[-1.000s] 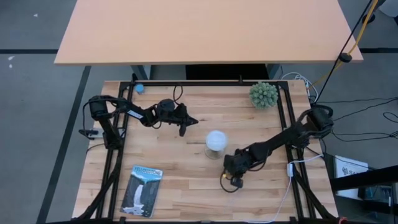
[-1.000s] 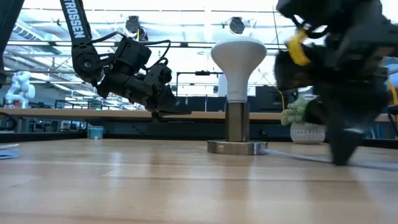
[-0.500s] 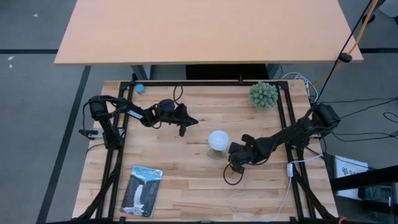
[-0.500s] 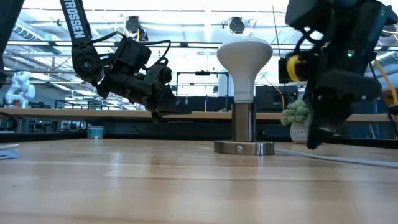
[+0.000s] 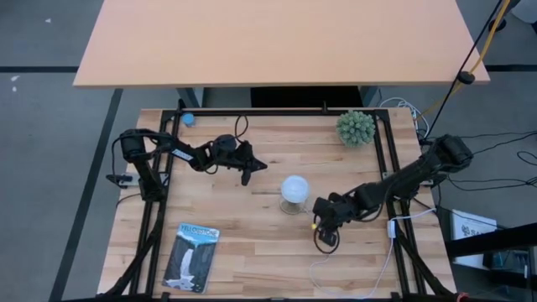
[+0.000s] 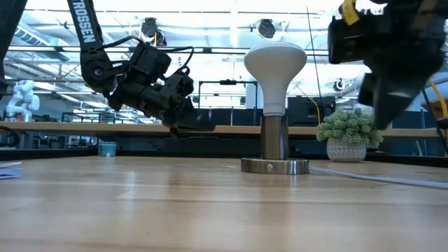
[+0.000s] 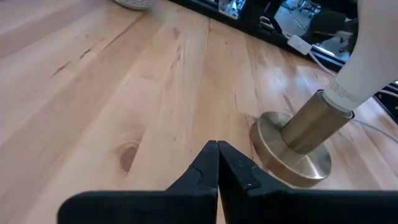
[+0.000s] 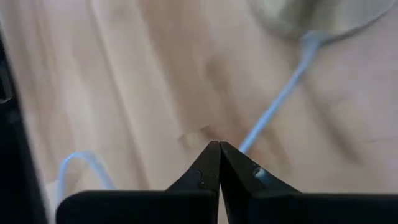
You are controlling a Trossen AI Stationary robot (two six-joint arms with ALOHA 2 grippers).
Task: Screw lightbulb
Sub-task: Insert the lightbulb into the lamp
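The white frosted lightbulb [image 5: 293,188] stands upright with its screw end in the round metal socket base [image 6: 274,166] at the table's middle; its dome shows in the low view [image 6: 275,63] and its neck in the left wrist view [image 7: 364,68]. My left gripper [image 5: 256,166] is shut and empty, held above the table to the left of the bulb, pointing at the base [image 7: 292,149]. My right gripper [image 5: 325,239] is shut and empty, held above the table near and right of the base, over the base's white cord [image 8: 273,106].
A spiky green ball plant [image 5: 356,127] in a white pot stands at the far right. A printed card package [image 5: 191,256] lies near the left front corner. The white cord [image 5: 382,268] runs from the base toward the front right. The bulb in its base stands between the arms.
My right gripper has risen from the tabletop and gone toward the table's right edge, still shut. The socket base with the bulb has slid a little toward the right and stays upright.
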